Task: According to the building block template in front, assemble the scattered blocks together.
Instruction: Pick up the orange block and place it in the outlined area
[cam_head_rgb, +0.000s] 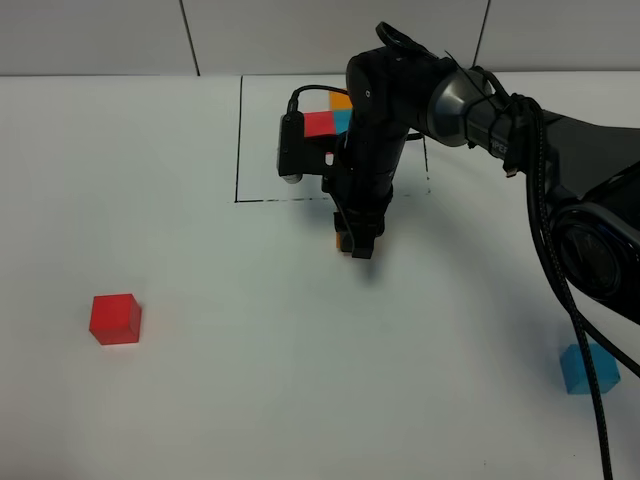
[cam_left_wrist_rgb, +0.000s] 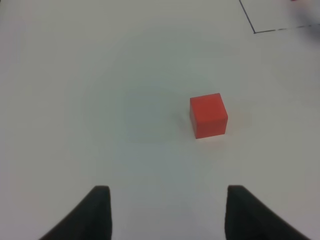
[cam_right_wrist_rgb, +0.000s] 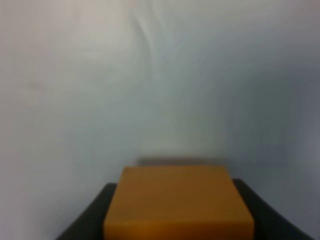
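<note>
The template (cam_head_rgb: 322, 123), a joined red, blue and orange trio, lies inside a thin black drawn rectangle (cam_head_rgb: 238, 150) and is partly hidden by my right arm. My right gripper (cam_head_rgb: 352, 243) points down just in front of that rectangle, shut on the orange block (cam_head_rgb: 341, 240) (cam_right_wrist_rgb: 177, 205). The red block (cam_head_rgb: 115, 318) (cam_left_wrist_rgb: 208, 115) sits alone at the near left. In the left wrist view my left gripper (cam_left_wrist_rgb: 167, 215) hangs open on the near side of the red block, with nothing between its fingers. The blue block (cam_head_rgb: 588, 367) rests at the near right.
The right arm's black cable (cam_head_rgb: 560, 270) hangs down the right side, passing just above the blue block. The white table (cam_head_rgb: 300, 380) ends at a grey wall (cam_head_rgb: 100, 35) at the back.
</note>
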